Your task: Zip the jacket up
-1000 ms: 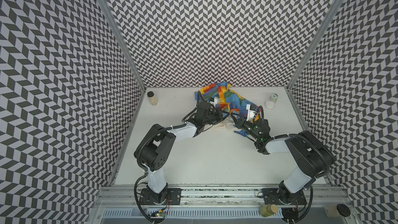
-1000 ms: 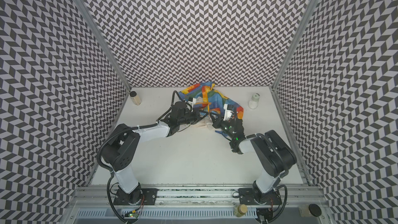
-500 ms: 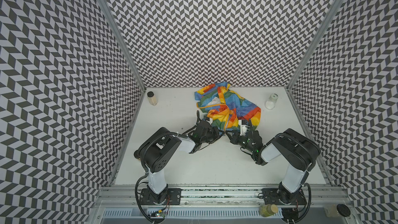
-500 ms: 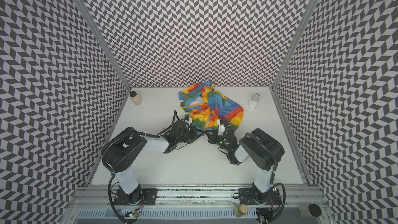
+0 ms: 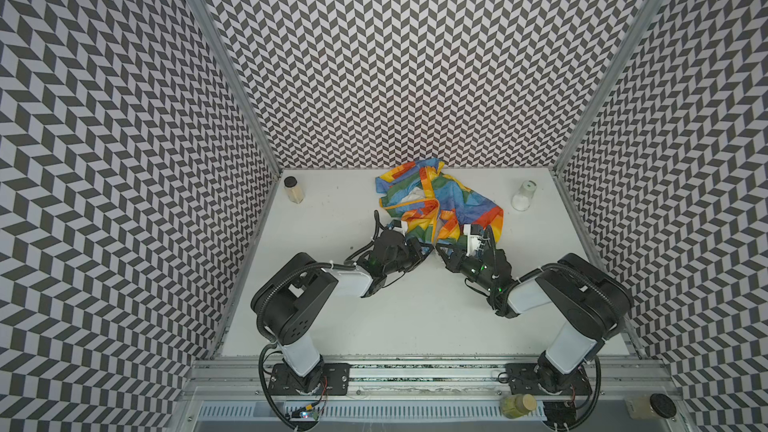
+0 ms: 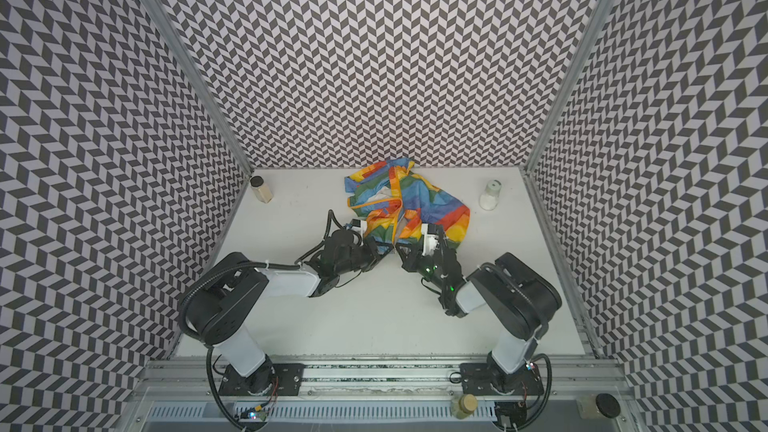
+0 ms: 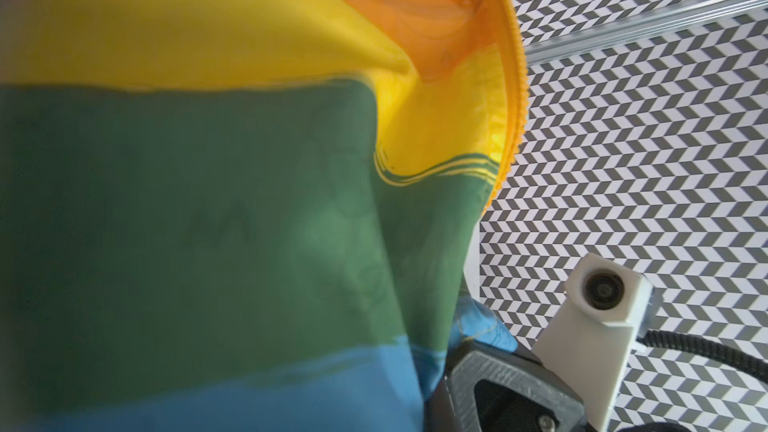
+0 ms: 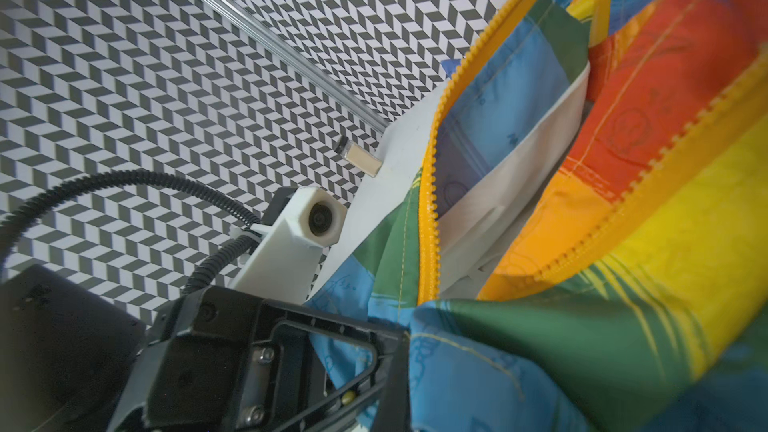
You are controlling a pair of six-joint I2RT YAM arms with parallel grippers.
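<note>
Enclosure: chevron-patterned walls (image 5: 374,56) surround the cell on three sides in both top views.
Table: you look down on a white table (image 5: 374,317). Both arms reach inward from the near rail.
Jacket location: the jacket (image 5: 440,201) lies crumpled at the back centre of the table, near the rear wall. Its near edge is drawn toward the two grippers.
Left gripper: the left gripper (image 5: 423,249) is closed on the jacket's blue near hem. Confirm this in the right wrist view, where blue fabric is pinched in its black jaws.
Right gripper: the right gripper (image 5: 444,252) is clamped on the same hem, just beside the left one, tips almost meeting.
Left wrist view: yellow, green and blue bands fill most of the frame, so you cannot see that arm's own jaws there.
Zipper strip: only the right wrist view shows both halves of the zipper strip (image 8: 432,201) standing apart, with cream-white lining (image 8: 511,176) between them.
Markings: faint line drawings are printed on the fabric. Any lettering is too small for you to read.
Jar: a dark-lidded jar (image 5: 293,190) stands in the back left corner.
Bottle: a white bottle (image 5: 524,196) stands at the back right, close beside the jacket.
</note>
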